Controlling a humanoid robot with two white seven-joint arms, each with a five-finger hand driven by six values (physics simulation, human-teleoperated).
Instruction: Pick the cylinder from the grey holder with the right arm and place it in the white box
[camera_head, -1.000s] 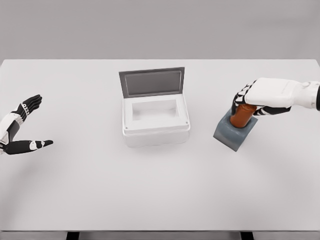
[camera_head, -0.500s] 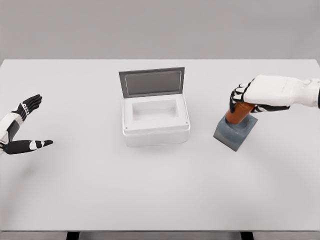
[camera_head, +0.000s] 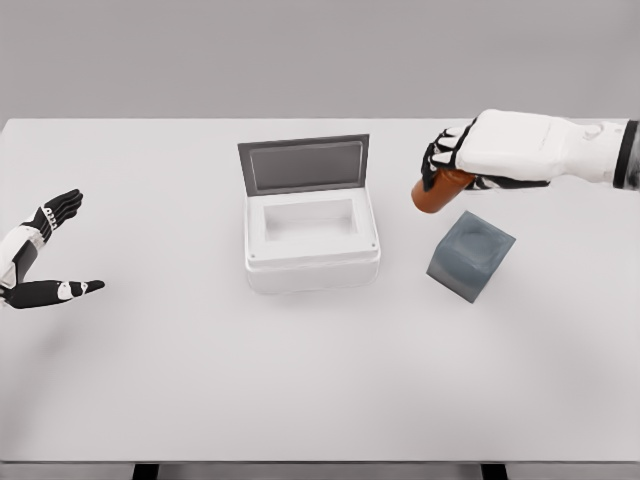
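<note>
Cylinder (camera_head: 437, 192) now lifted clear of grey holder (camera_head: 470, 255), clamped in right hand (camera_head: 470, 160), at two o'clock from white box (camera_head: 311, 235). Extraction done; transfer pending. Left hand (camera_head: 40, 265) spread, idle at nine o'clock.

Item: white table (camera_head: 300, 380), one, with grey backdrop (camera_head: 320, 55).

Table: plain matte white top, rectangular, filling most of the head view from edge to edge; its far edge runs straight across the upper part of the picture and its near edge lies close to the bottom. Backdrop: flat, even grey wall or background directly behind the table's far edge, featureless. Below the table's near edge: a narrow strip of lighter floor, with two small dark shapes (camera_head: 146, 471), one toward each side, possibly the table's legs or supports, too little shown to tell.
</note>
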